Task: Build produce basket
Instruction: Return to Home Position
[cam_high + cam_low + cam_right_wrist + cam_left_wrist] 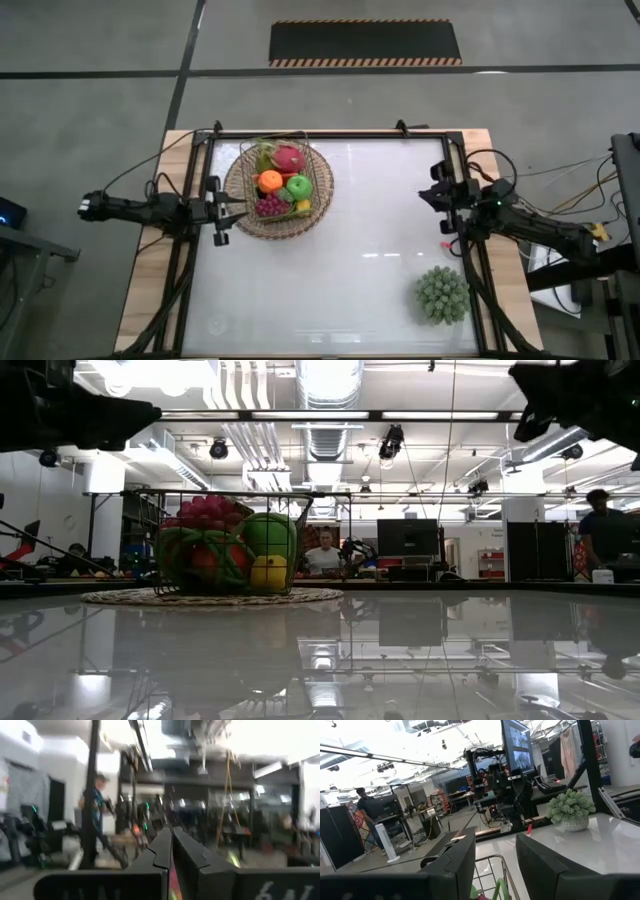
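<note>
Wire basket sits on the table's left half, produce piled inside. My left gripper hangs just beside its left rim, fingers spread, empty. Way home: straight back, away from it. Right gripper pinched together, well apart.

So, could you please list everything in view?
basket: one, green wire, left half of table
dragon fruit: one, pink, in basket
orange: one, orange, in basket
apple: one, green, in basket
grapes: one bunch, purple, in basket
lemon: one, yellow, in basket
potted plant: one, green, table's right side
floor mat: one, black, beyond table
left gripper: dark, open, beside basket
right gripper: dark, shut, table's right edge
</note>
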{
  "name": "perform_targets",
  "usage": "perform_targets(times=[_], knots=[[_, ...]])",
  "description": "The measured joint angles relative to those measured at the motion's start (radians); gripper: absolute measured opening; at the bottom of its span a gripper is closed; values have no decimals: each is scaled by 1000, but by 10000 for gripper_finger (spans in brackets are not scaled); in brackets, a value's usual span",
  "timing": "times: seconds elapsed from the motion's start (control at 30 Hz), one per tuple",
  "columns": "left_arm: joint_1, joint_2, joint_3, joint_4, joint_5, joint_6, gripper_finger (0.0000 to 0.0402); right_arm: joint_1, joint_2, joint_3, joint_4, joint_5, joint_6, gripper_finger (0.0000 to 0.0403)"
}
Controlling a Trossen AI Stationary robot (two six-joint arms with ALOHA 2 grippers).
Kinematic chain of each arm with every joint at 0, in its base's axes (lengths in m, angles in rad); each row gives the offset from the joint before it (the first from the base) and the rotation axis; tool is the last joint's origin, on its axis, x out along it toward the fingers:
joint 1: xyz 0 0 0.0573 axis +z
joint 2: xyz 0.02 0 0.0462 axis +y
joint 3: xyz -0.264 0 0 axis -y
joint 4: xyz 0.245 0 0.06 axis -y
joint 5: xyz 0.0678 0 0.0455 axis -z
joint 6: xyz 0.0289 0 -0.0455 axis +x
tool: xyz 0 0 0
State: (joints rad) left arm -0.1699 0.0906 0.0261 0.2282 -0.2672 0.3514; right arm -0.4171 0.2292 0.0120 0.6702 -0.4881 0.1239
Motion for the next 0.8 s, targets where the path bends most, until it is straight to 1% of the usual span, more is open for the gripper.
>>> perform_targets(times=[0.03,0.07,0.1,0.13,0.23,0.27,0.3,0.33,0.37,0.43,0.57,0.8], knots=[[0,2,0,-1,0,0,125,3,-2,0,-42,7,-12,9],[0,3,0,0,0,0,125,15,-14,0,-117,36,-22,9],[0,5,0,0,0,0,125,32,-35,0,-212,91,-28,9],[0,7,0,0,0,0,125,55,-52,0,-303,181,-28,9],[0,15,0,-2,0,0,125,141,-100,-1,-537,535,-20,9],[0,17,0,-1,0,0,125,171,-125,-1,-588,626,-30,9],[0,21,0,1,0,0,125,199,-155,-1,-616,684,-62,9],[0,25,0,0,0,0,125,223,-186,-1,-625,704,-111,9],[0,27,0,-2,0,0,125,243,-217,-1,-624,701,-170,9],[0,34,0,1,0,0,125,264,-229,-2,-627,669,-247,9],[0,51,0,3,0,0,125,266,-229,-1,-632,677,-253,9],[0,60,0,-4,1,1,125,263,-229,-1,-639,663,-272,9]])
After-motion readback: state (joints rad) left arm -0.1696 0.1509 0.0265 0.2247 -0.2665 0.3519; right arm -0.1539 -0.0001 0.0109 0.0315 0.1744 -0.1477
